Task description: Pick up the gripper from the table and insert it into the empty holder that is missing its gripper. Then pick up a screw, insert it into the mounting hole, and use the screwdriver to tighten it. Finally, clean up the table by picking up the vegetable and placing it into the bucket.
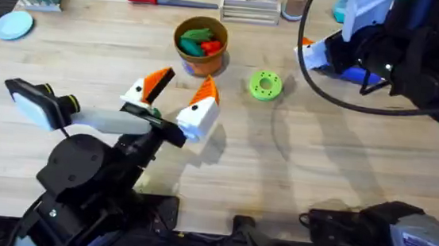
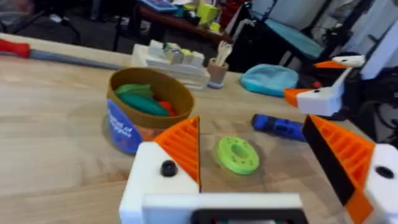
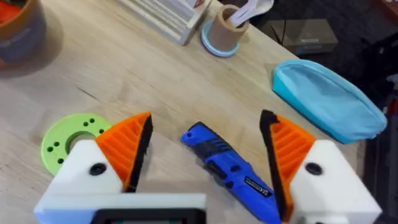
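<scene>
Between the spread right pincer [image 3: 202, 158] fingers lies the screwdriver [image 3: 233, 168] — flat, slanting across the table [image 3: 143, 81].

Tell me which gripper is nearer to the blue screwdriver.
Right. The right gripper is open with the screwdriver lying on the table between its fingers. The left gripper, also open, sits mid-table by the bucket, well away from it.

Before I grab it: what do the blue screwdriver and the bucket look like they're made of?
The screwdriver looks like glossy moulded plastic, going by its highlights and printed label; its tip isn't visible. The bucket looks like matte card or thin plastic, orange-brown with a blue printed label; which one is unclear.
</scene>
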